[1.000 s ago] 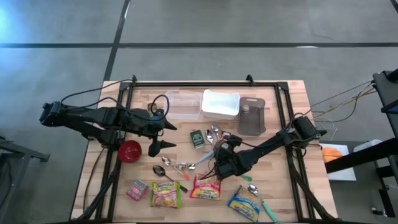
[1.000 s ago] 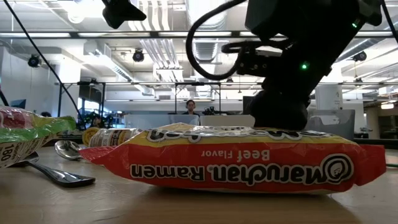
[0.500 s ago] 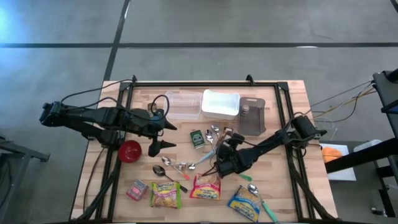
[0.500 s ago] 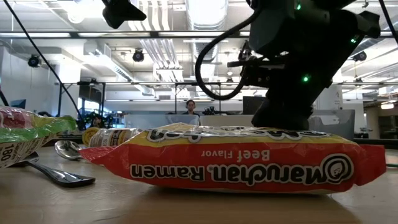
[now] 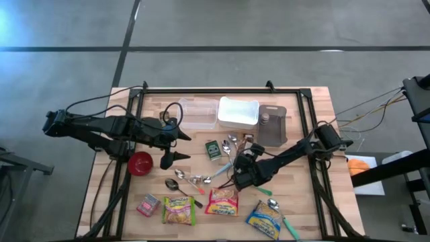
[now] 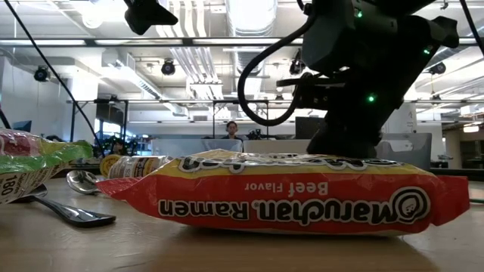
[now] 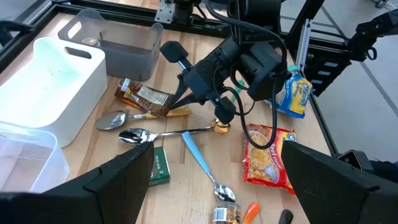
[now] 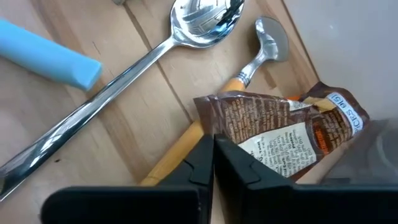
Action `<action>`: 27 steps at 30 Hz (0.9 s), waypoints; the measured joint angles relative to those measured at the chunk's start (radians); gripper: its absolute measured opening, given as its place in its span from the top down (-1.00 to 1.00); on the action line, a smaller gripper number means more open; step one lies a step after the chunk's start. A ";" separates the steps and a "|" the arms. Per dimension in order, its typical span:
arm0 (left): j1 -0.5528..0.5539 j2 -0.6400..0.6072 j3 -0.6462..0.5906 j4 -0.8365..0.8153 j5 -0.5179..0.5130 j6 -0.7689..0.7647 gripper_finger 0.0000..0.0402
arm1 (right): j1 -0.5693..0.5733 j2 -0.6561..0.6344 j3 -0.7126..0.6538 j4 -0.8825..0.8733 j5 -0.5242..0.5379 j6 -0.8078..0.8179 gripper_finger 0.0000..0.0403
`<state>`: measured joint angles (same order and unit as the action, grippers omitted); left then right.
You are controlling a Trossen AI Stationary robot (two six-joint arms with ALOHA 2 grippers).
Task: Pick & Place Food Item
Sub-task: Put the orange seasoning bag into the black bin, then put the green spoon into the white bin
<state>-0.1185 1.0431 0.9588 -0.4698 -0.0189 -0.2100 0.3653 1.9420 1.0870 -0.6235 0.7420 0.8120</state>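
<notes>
A brown, glossy, flat foil food packet (image 8: 280,134) with a white printed label panel and an orange corner is lying face-up on the wooden counter (image 8: 143,124). It is resting at a slant, its surface lightly creased, and one edge is lying over the handle of a wooden-handled spoon (image 8: 177,149). In the left wrist view the packet (image 7: 144,98) is sitting just beside the grey plastic bin (image 7: 134,59). The closed tips of the right claw (image 8: 212,142) are meeting at its edge; whether that edge is being pinched cannot be told.
</notes>
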 joint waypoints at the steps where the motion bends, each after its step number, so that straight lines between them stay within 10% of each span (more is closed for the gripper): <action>1: 0.000 0.000 0.000 0.000 0.000 0.000 -0.77 | 0.000 -0.003 0.000 0.000 -0.006 0.000 0.96; 16: 0.000 0.000 0.000 0.000 0.000 0.000 -0.77 | 0.001 -0.143 -0.003 -0.086 -0.022 -0.022 0.96; 27: 0.000 0.000 0.000 -0.003 0.000 0.000 -0.77 | -0.003 -0.207 -0.003 -0.098 -0.481 -0.060 0.96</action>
<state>-0.1184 1.0428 0.9588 -0.4725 -0.0190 -0.2100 0.3618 1.7347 1.0843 -0.7214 0.2608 0.7520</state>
